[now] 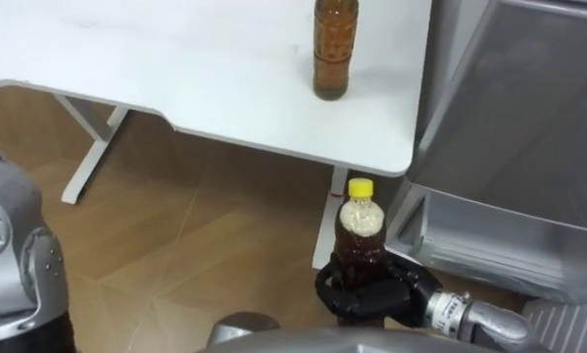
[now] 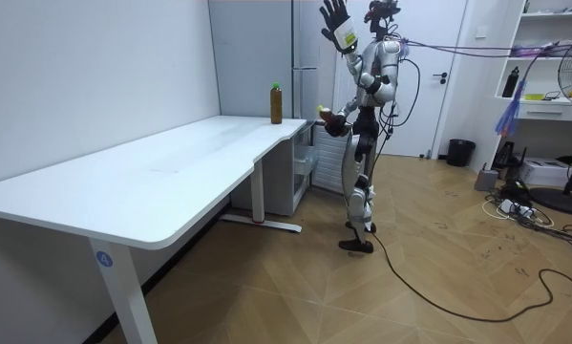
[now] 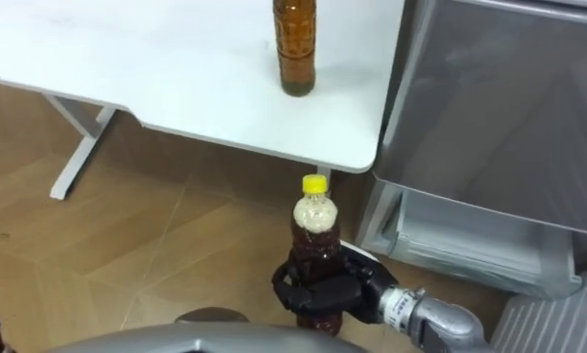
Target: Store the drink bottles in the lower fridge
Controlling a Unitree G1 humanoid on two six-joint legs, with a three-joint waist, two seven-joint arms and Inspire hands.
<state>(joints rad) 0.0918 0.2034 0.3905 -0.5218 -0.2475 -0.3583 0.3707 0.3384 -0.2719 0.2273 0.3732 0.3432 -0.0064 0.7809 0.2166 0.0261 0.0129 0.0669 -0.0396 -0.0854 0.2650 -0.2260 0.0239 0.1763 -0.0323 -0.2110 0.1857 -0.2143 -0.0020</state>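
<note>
Right hand [image 1: 371,294] curled around yellow-capped drink bottle [image 1: 360,230] below tabletop [image 1: 175,59] corner bearing amber bottle [image 1: 334,49]; fridge [image 1: 528,118] right; left hand [image 2: 339,27] raised, fingers spread.

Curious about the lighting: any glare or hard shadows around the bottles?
Left eye view: even light, no glare on the white table; the brown bottle on it casts a faint shadow; the yellow-capped bottle in the right hand looks evenly lit. Room view: shade under the table.
</note>
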